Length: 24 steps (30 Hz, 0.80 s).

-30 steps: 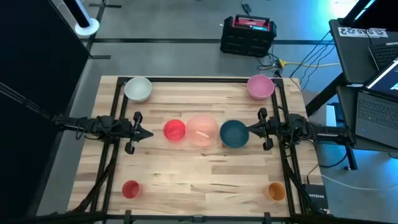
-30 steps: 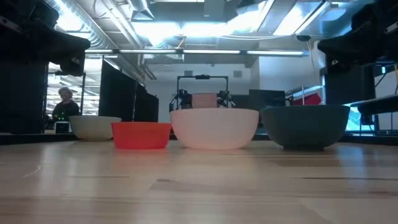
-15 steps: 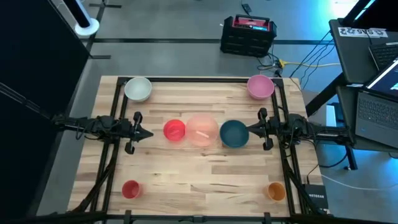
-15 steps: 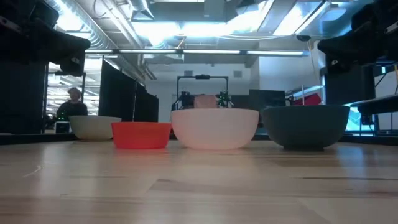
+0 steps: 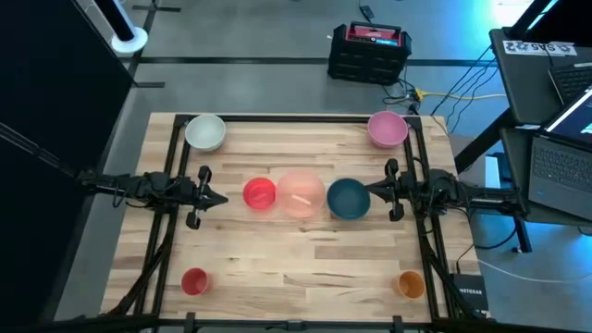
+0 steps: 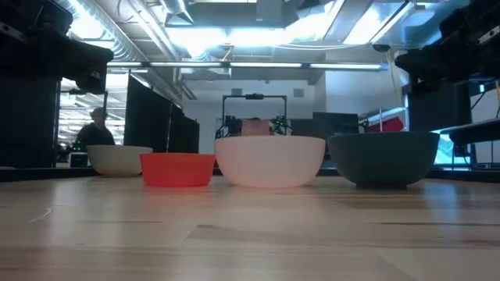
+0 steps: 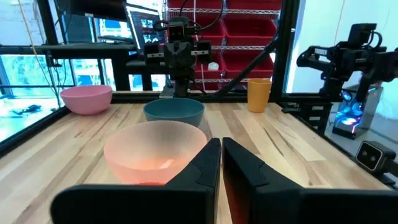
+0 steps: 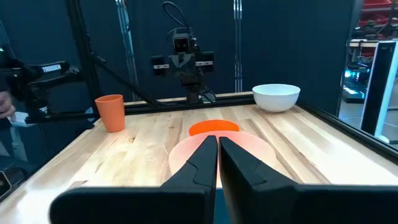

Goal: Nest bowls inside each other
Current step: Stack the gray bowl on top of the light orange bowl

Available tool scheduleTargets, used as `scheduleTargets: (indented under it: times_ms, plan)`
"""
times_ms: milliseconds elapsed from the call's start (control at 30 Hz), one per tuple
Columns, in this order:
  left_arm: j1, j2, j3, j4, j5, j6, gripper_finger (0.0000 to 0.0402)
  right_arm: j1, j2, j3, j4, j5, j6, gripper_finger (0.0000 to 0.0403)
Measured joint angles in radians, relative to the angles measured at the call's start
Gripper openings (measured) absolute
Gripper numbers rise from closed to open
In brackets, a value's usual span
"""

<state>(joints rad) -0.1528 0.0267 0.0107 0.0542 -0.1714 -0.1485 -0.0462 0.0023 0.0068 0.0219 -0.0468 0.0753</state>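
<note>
High view: nothing on the table has moved over the last second, with the translucent pink bowl (image 5: 301, 193) at mid-table, red bowl (image 5: 260, 193) touching its left side and teal bowl (image 5: 348, 198) touching its right (only a person in the room behind has shifted). Left gripper (image 5: 218, 198) sits left of the red bowl, right gripper (image 5: 374, 192) just right of the teal bowl, both with fingers pressed together, holding nothing. White bowl (image 5: 205, 132) and pink bowl (image 5: 388, 129) at the far corners, small red (image 5: 194, 281) and small orange (image 5: 411, 283) at the near ones, so nesting hasn't begun.
</note>
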Motion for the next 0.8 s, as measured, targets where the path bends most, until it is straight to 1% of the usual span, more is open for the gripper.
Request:
scheduleTargets:
  times_ms: [267, 333, 400, 467, 567, 667, 800]
  plan:
    - [0.001, 0.0, 0.002, 0.025, -0.06, -0.14, 0.0, 0.0, 0.0, 0.0, -0.006, 0.049, -0.004, 0.0]
    - [0.016, 0.001, 0.016, 0.024, -0.115, -0.227, 0.0, 0.0, 0.0, 0.0, -0.006, 0.055, -0.004, 0.0]
    - [0.049, 0.003, 0.055, 0.004, -0.137, -0.286, 0.0, 0.0, 0.0, 0.0, -0.006, 0.059, -0.005, 0.0]
    - [0.092, 0.02, 0.131, -0.082, -0.14, -0.293, 0.0, 0.0, 0.0, 0.0, -0.007, 0.07, -0.008, 0.0]
    - [0.166, 0.089, 0.297, -0.301, -0.143, -0.237, 0.0, 0.0, 0.0, 0.0, -0.006, 0.082, -0.009, 0.0]
    - [0.259, 0.212, 0.488, -0.575, -0.169, -0.289, 0.0012, 0.0, 0.0, 0.001, -0.005, 0.094, -0.005, 0.0]
    - [0.368, 0.424, 0.674, -0.745, -0.15, -0.279, 0.0053, 0.0, 0.0, 0.008, 0.004, 0.169, 0.02, 0.0]
